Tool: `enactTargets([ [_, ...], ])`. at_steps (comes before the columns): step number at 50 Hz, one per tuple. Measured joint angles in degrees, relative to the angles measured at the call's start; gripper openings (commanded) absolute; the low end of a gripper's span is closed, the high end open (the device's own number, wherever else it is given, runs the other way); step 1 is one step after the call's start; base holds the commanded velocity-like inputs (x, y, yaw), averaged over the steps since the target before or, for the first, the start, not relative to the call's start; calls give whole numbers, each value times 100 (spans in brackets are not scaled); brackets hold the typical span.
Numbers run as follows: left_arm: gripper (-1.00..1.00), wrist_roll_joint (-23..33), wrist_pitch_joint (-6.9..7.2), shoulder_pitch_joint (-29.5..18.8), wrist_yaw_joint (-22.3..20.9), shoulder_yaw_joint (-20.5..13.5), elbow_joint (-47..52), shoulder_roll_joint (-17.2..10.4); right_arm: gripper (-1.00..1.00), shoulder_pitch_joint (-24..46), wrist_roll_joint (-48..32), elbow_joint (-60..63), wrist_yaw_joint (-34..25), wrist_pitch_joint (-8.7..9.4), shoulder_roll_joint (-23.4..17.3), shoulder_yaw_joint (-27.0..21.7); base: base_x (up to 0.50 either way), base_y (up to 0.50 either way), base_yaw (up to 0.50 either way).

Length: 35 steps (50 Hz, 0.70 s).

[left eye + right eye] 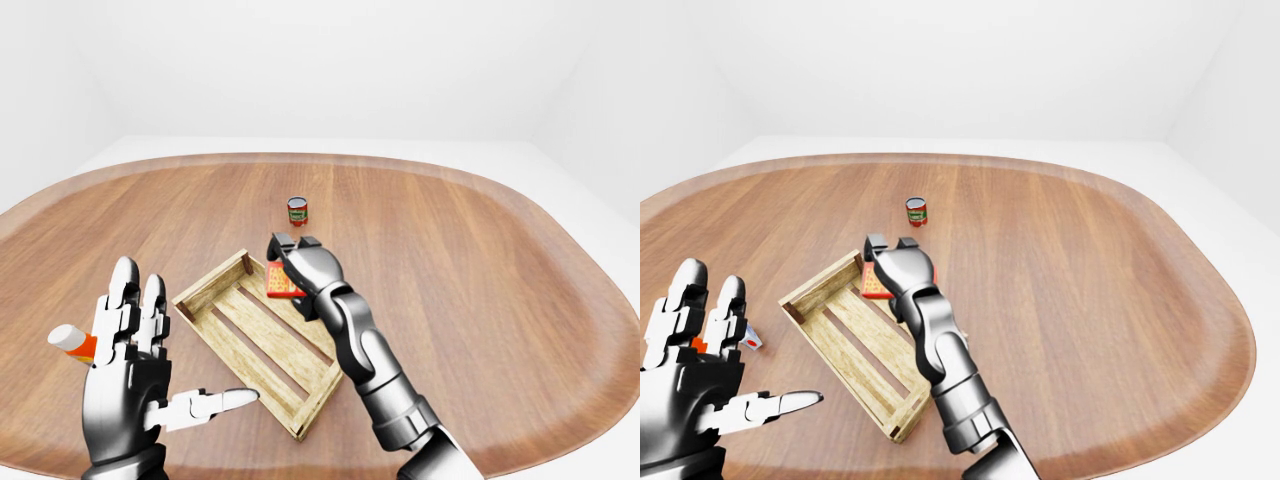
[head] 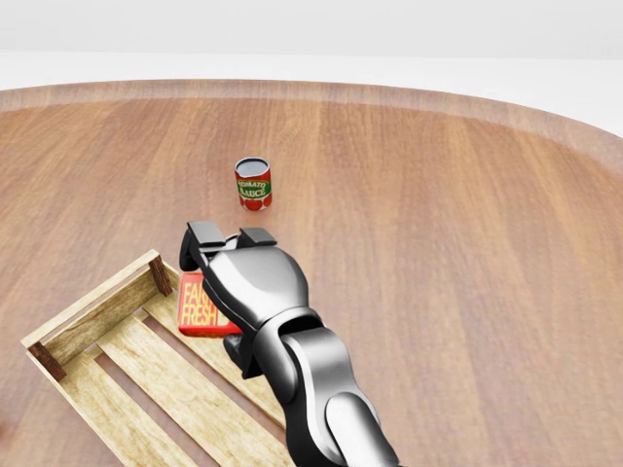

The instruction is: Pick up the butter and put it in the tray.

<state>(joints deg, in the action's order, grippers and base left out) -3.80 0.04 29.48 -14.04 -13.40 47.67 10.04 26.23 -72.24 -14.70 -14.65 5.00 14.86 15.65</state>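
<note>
The butter [image 2: 199, 304] is a red box with yellow lettering, and my right hand [image 2: 222, 257] is shut on it. Hand and box hang over the upper right rim of the wooden slatted tray [image 2: 95, 298], at the lower left of the head view. The box's right half is hidden under the palm. The left-eye view shows the same butter [image 1: 277, 284] at the tray's [image 1: 214, 283] upper corner. My left hand [image 1: 176, 345] stands open with fingers spread at the lower left of that view, apart from the tray.
A tomato sauce can [image 2: 253, 183] stands upright above the hand in the head view. An orange and white object [image 1: 71, 340] lies behind my left hand. The round wooden table's edge [image 1: 560, 400] curves around at the right.
</note>
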Motion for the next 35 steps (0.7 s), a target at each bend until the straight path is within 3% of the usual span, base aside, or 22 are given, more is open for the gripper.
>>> enactTargets([
  [22, 100, -35, 3, -7, -33, -50, -11, 12, -100, 604, 232, -1681, 591, 0, 511, 113, 0, 0, 0],
  [35, 100, -71, 58, -49, -76, -104, -10, 24, -100, 910, 473, -2309, 820, 0, 514, 67, 0, 0, 0],
])
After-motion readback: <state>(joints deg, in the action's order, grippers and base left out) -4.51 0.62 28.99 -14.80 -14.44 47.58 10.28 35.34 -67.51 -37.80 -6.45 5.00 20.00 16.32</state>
